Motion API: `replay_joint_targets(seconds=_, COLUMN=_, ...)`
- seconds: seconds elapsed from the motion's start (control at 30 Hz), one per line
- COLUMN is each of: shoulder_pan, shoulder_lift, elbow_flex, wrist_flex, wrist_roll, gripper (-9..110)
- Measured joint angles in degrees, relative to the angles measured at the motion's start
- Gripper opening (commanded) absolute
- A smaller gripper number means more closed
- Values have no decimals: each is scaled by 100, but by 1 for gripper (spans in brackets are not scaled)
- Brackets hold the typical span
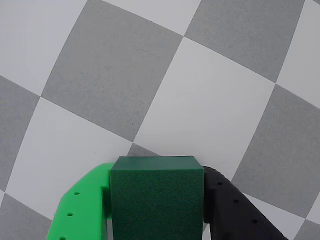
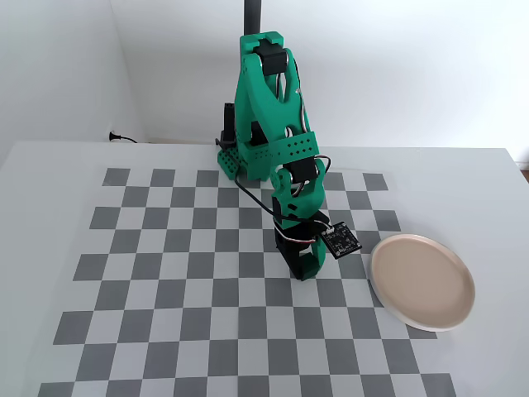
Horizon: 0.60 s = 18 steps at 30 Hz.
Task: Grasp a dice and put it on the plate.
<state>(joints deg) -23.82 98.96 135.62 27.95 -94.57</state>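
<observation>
- Checkerboard (image 2: 165, 273) lies bare around the arm (image 2: 273, 132) in the fixed view.
- Dice (image 1: 156, 197) sits clamped between the gripper (image 1: 155, 200) fingers, green (image 1: 82, 210) left, black (image 1: 240, 210) right.
- Plate (image 2: 422, 281) lies right of the gripper, nearby.

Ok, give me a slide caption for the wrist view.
Pincer closed on the dark green dice, green finger left, black finger right, above the grey-and-white checkerboard.

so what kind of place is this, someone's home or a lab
Probably a hobby or test bench rather than a kitchen: a white table with a printed checkerboard mat, a green arm against bare white walls, and one plate. Home or lab, I cannot tell.
</observation>
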Motion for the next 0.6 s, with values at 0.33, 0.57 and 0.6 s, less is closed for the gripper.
replay_joint_targets(seconds=0.33, shoulder_pan=-105, shoulder_lift=290, elbow_flex=-475, wrist_flex=624, wrist_roll=-176, gripper=-4)
replay_joint_targets(seconds=0.57, shoulder_pan=-686, shoulder_lift=492, elbow_flex=-1441, wrist_flex=1433, wrist_roll=-167, gripper=-4)
replay_joint_targets(seconds=0.6, shoulder_pan=-782, shoulder_lift=492, elbow_flex=-1608, wrist_flex=1564, wrist_roll=-141, gripper=-4)
